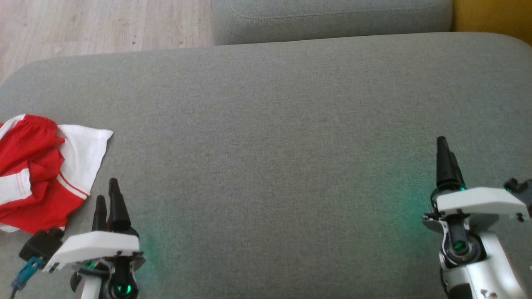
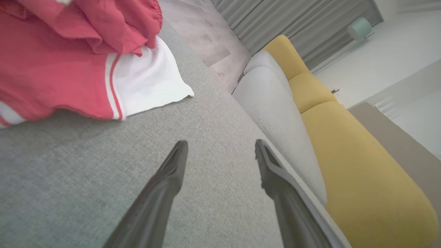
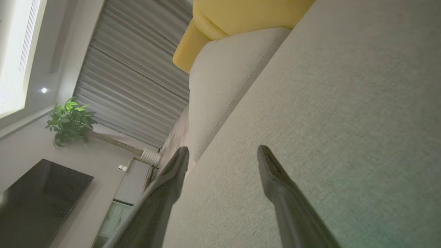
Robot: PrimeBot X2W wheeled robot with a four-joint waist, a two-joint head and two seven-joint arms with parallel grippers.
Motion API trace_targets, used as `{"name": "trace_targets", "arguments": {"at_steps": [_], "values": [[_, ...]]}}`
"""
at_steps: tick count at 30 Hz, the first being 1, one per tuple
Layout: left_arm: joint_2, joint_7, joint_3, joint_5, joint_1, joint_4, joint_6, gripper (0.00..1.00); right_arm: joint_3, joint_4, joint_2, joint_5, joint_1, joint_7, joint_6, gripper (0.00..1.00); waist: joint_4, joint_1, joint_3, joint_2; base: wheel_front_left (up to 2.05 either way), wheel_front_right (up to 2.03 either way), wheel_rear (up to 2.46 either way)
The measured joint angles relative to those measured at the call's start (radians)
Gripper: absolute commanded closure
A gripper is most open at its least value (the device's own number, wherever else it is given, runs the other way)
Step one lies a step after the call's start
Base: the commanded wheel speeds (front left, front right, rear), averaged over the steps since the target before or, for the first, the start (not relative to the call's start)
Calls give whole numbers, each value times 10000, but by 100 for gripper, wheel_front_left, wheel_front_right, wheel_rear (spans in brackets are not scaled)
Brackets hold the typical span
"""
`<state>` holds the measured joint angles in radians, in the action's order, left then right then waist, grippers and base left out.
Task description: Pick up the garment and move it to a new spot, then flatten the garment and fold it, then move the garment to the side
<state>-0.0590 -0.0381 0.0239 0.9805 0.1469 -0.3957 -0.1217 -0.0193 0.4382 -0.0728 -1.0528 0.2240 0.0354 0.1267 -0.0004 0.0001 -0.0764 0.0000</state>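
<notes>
The garment (image 1: 41,166), a red and white piece, lies crumpled at the left edge of the head view on the grey sofa cushion (image 1: 266,124), not yet lifted. The left hand (image 1: 106,190) sits at the lower left, just beside the cloth's lower right hem, fingers spread wide with nothing between them. The right hand (image 1: 445,149) is at the lower right, well apart from the cloth, also wide and empty. The step in hand looks like the first pick-up. To do it well, the left hand should probably swing toward the upper left and come down on a raised red fold rather than the flat white panel (image 1: 85,149), so the fingers catch a thick bunch. Pinching a single thin edge risks slipping. Pressing lightly into the soft cushion before closing should help.
</notes>
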Motion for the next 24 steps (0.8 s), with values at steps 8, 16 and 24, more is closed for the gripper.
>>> {"name": "trace_targets", "arguments": {"at_steps": [8,16,24], "values": [[-82,-222,-284,-1327,181,-86,182,0,104,192,8,1302,356,213,0,0,14,0,-126,0,0,0,0],[-211,-458,-612,-2466,337,-176,341,0,251,487,15,2433,460,474,0,0,-16,0,-214,0,0,0,0],[-297,-704,-968,-3597,406,-303,546,0,447,708,15,3645,768,717,0,0,-20,0,-260,0,0,0,0]]}}
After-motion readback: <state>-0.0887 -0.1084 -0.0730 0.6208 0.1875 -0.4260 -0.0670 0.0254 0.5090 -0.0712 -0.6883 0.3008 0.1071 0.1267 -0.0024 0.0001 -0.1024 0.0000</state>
